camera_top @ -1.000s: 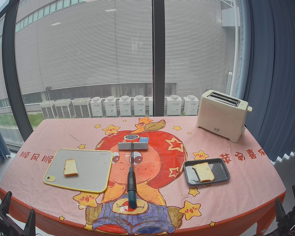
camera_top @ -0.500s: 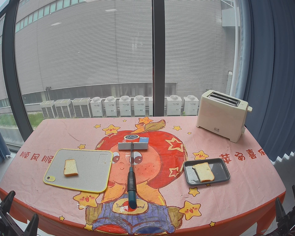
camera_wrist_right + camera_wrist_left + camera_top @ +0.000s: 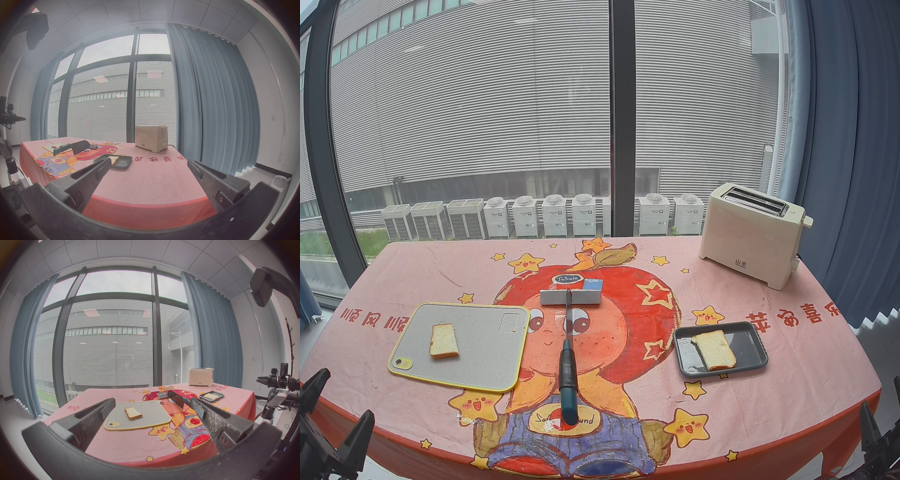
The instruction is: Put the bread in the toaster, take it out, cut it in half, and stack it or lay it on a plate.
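Observation:
One half slice of bread (image 3: 444,340) lies on the grey cutting board (image 3: 481,359) at the left of the table. The other half (image 3: 714,350) lies in the dark plate (image 3: 753,347) at the right. The cream toaster (image 3: 753,232) stands at the back right, its slots empty. The teal-handled knife (image 3: 568,369) lies in the middle, blade tip on a small holder (image 3: 570,295). My left gripper (image 3: 337,403) hangs open off the table's front left edge, my right gripper (image 3: 884,409) open off the front right. The left wrist view shows the left gripper (image 3: 152,404) empty and facing the board's bread (image 3: 133,412). The right gripper (image 3: 149,164) faces the toaster (image 3: 151,138).
A pink cartoon tablecloth (image 3: 625,275) covers the table, which stands against a large window. A blue curtain (image 3: 850,156) hangs at the right behind the toaster. Open cloth lies between the board, the knife and the plate.
In the head view the left gripper's fingers have shifted slightly upward at the front left edge. The bread, knife, plate and right gripper have not moved.

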Controlling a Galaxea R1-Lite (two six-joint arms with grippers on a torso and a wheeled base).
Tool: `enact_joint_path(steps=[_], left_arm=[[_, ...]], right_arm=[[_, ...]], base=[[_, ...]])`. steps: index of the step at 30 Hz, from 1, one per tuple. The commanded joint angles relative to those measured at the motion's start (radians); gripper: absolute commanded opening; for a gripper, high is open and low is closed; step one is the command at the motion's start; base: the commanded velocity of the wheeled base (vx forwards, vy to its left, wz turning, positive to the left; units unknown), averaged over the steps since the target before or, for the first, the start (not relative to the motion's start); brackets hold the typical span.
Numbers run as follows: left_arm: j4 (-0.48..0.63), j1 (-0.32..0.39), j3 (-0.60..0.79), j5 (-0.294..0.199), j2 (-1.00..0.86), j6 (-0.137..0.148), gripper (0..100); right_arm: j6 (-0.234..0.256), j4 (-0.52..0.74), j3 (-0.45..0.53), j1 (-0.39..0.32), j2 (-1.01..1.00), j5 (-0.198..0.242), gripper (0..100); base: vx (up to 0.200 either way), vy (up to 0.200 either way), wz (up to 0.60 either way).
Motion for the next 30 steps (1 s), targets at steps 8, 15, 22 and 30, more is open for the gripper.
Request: enact_joint_path(steps=[8,15,22,30], left_arm=[[0.006,0.006,-0.110,0.132,0.306,-0.025,100],[0.006,0.007,-0.131,0.146,0.452,-0.031,100],[0.002,0.039,-0.166,0.165,0.599,-0.043,100],[0.003,0.043,-0.203,0.168,0.699,-0.041,100]], right_arm=[[0.000,0.000,0.018,0.000,-0.016,0.000,100],[0.000,0.000,0.018,0.000,-0.016,0.000,100],[0.000,0.000,0.018,0.000,-0.016,0.000,100],[0.000,0.000,0.018,0.000,-0.016,0.000,100]], base=[[0.000,0.000,0.00],[0.000,0.000,0.00],[0.000,0.000,0.00],[0.000,0.000,0.00]])
